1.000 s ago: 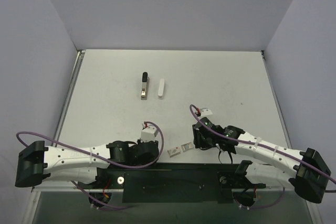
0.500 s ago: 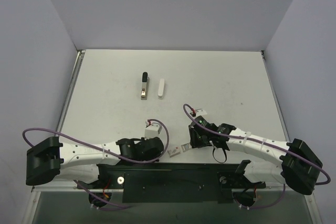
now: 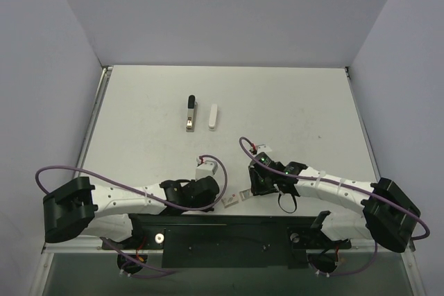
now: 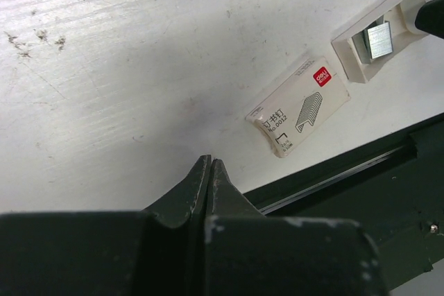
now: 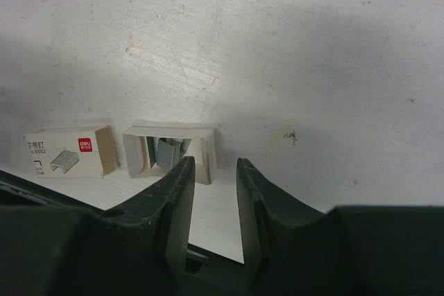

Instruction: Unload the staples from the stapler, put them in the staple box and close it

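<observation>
The stapler lies apart in two pieces at the far middle of the table: the black-ended metal inner bar (image 3: 189, 111) and the white shell (image 3: 213, 116). Both are far from both grippers. Grey staples (image 5: 167, 150) sit in a small open white tray (image 5: 205, 154), also seen in the left wrist view (image 4: 345, 55). My right gripper (image 5: 211, 169) is open and empty, its fingertips just short of the tray; it shows in the top view (image 3: 253, 188). My left gripper (image 4: 210, 161) is shut and empty, low over the table near the front edge (image 3: 216, 199).
A flat white staple-box sleeve (image 4: 300, 105) with a red logo lies beside the tray, between the two grippers (image 3: 231, 201). The black base plate (image 3: 229, 237) runs along the near edge. Purple walls enclose the table.
The left arm has swung right, bringing its gripper closer to the sleeve. The right gripper has shifted left toward the tray. The stapler pieces have not moved.
</observation>
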{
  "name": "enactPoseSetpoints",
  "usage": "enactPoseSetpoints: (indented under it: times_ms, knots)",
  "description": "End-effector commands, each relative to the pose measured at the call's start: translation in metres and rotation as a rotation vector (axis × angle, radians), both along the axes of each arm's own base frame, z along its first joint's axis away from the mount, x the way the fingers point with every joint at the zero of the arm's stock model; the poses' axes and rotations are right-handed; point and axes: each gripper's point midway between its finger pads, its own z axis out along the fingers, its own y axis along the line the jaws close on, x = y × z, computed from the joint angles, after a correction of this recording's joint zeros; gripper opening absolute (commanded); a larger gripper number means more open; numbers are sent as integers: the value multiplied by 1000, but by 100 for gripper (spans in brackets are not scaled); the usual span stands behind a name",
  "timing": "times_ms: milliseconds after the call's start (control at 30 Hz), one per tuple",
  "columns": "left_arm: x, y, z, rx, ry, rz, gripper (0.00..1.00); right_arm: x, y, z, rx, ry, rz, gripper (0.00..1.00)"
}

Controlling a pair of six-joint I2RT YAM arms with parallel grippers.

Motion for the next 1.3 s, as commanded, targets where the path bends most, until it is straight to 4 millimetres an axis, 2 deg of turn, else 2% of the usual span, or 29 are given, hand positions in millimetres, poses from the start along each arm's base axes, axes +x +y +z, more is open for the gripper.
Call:
enactPoseSetpoints:
  times_ms: [0,367,500,800,967,1267]
  knots:
    - [2,-13,3,-45,-4,-25,0,0,-3,-4,-9,12,-4,26]
    - [-1,-20,-5,-46,21,-42,0,0,-2,-9,-12,23,-3,21]
    - [-2,-22,-7,-49,29,-47,0,-5,2,-11,8,52,13,15]
    - [-1,-26,-8,-51,32,-51,0,-5,4,-12,10,58,25,8]
    - [-1,-27,-9,-46,32,-57,0,-7,7,-13,22,65,30,0]
    - [0,-29,-10,-43,32,-60,0,-8,6,-10,29,61,34,0]
